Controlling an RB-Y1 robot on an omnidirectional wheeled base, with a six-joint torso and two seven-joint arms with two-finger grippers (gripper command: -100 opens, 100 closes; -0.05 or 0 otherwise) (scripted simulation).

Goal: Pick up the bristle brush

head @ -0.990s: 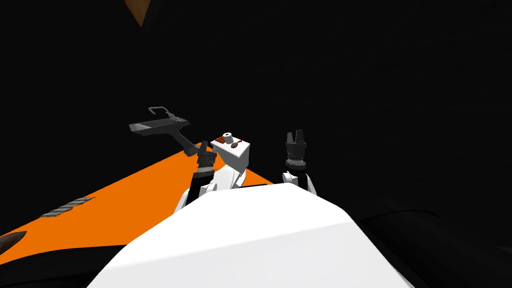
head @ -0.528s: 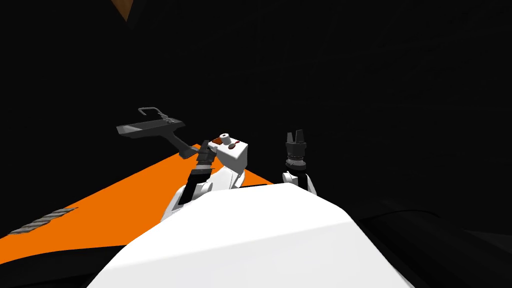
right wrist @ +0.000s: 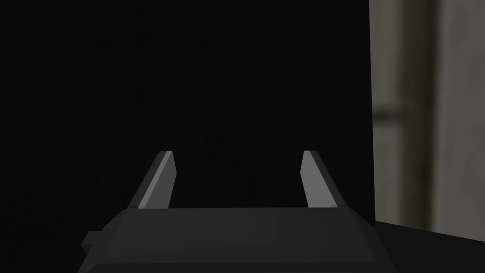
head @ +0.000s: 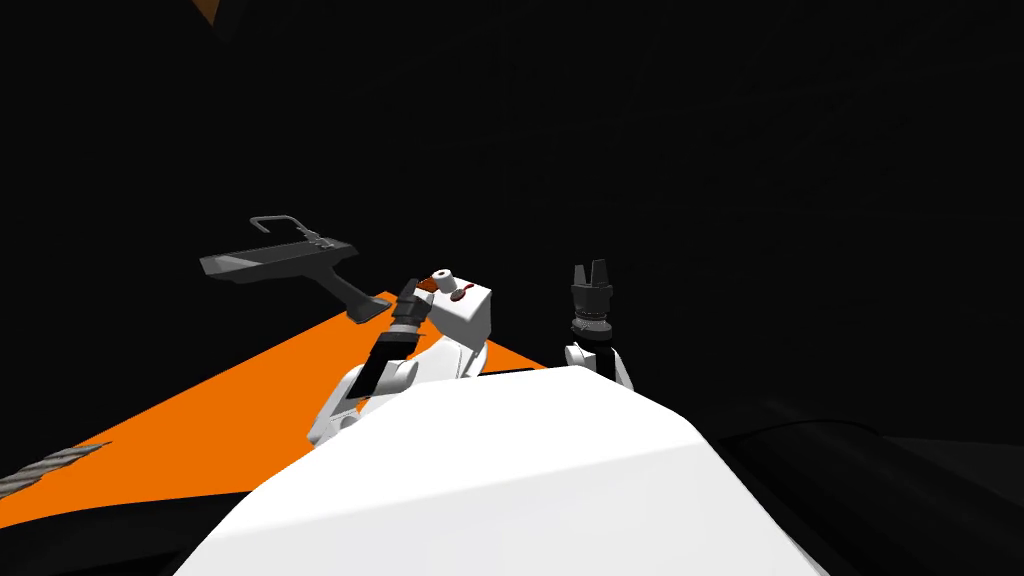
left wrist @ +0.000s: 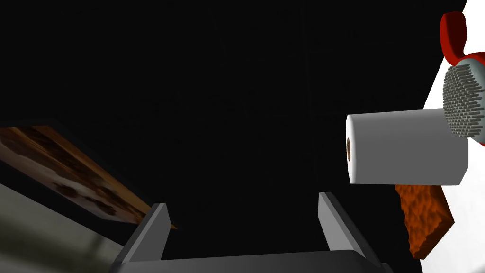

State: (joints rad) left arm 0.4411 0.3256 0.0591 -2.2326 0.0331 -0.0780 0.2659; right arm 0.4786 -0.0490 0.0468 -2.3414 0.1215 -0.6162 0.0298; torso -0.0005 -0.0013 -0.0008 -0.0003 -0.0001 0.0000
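Note:
The bristle brush (left wrist: 463, 101) has a pad of grey bristles and a red handle (left wrist: 451, 34). It lies on top of a white box (head: 463, 314), next to a white paper roll (left wrist: 402, 147) and an orange sponge (left wrist: 421, 220). In the head view the brush (head: 460, 293) is a small dark red shape beside the roll (head: 445, 277). My left gripper (left wrist: 244, 208) is open and empty, off to one side of the roll and short of the brush; in the head view it (head: 411, 290) is at the box's left edge. My right gripper (head: 590, 270) is raised to the box's right, open and empty (right wrist: 237, 159).
A dark sink with a thin tap (head: 280, 257) juts out to the left of the box. An orange floor (head: 200, 420) spreads below it, with a grey twisted strip (head: 50, 465) at the far left. Black area surrounds everything else.
My view has swung, so the sink and the floor strip slid left. My left arm has leaned right, bringing its gripper up against the white box's left edge. The right arm has not moved.

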